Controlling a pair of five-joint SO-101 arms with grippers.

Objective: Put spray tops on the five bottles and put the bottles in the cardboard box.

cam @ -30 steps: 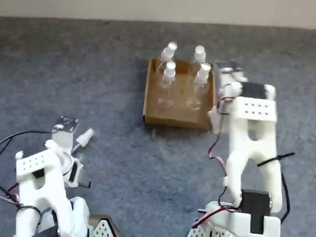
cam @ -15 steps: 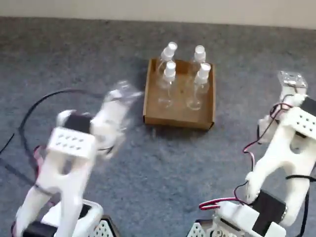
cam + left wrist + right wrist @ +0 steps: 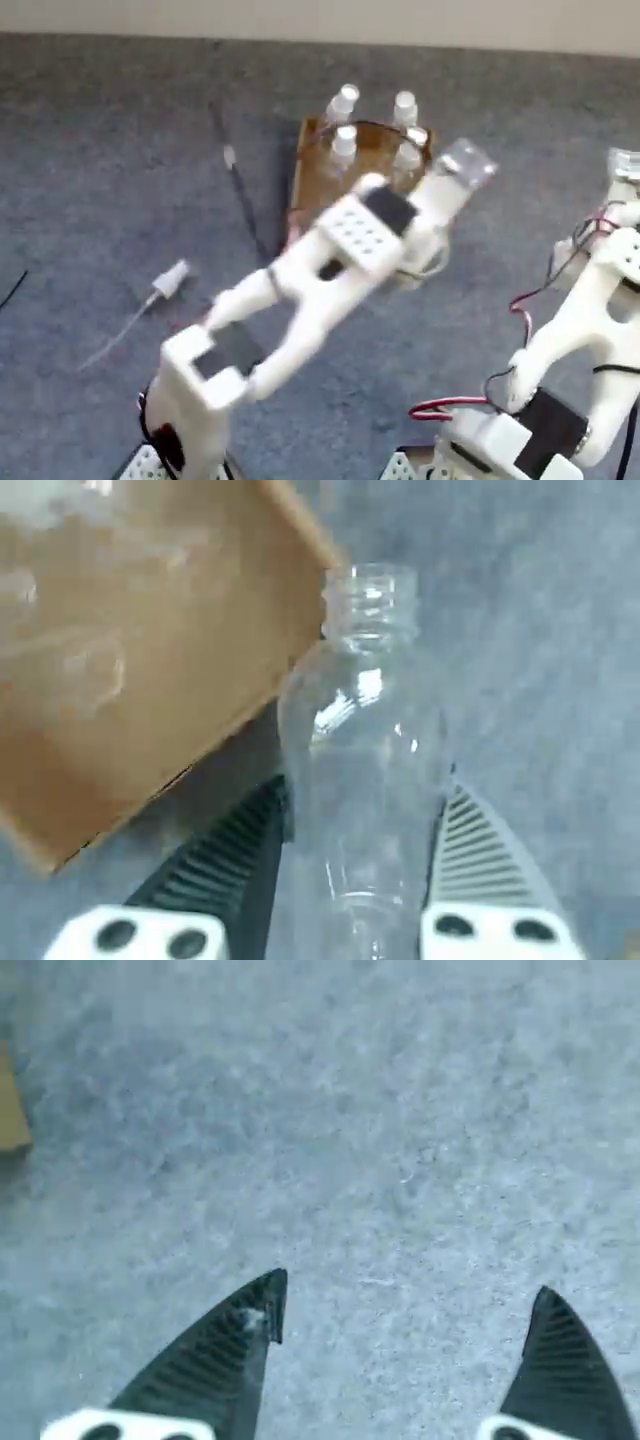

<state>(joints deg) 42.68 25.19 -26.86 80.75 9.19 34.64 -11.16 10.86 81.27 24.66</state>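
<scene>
High view: the left arm [image 3: 330, 260] has swung over from the left and now crosses the box [image 3: 300, 190], hiding its front and part of four capped bottles [image 3: 343, 105]. A spray top [image 3: 170, 278] lies on the surface [image 3: 100, 150], well apart.

Left wrist view: the left end effector [image 3: 365, 795] pinches an uncapped bottle [image 3: 365, 710] beside the box's corner.

Right wrist view: the right end effector [image 3: 410, 1290] is spread above the surface.

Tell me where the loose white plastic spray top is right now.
High view: the white plastic spray top lies on the grey carpet at the left, well clear of the brown cardboard box.
</scene>
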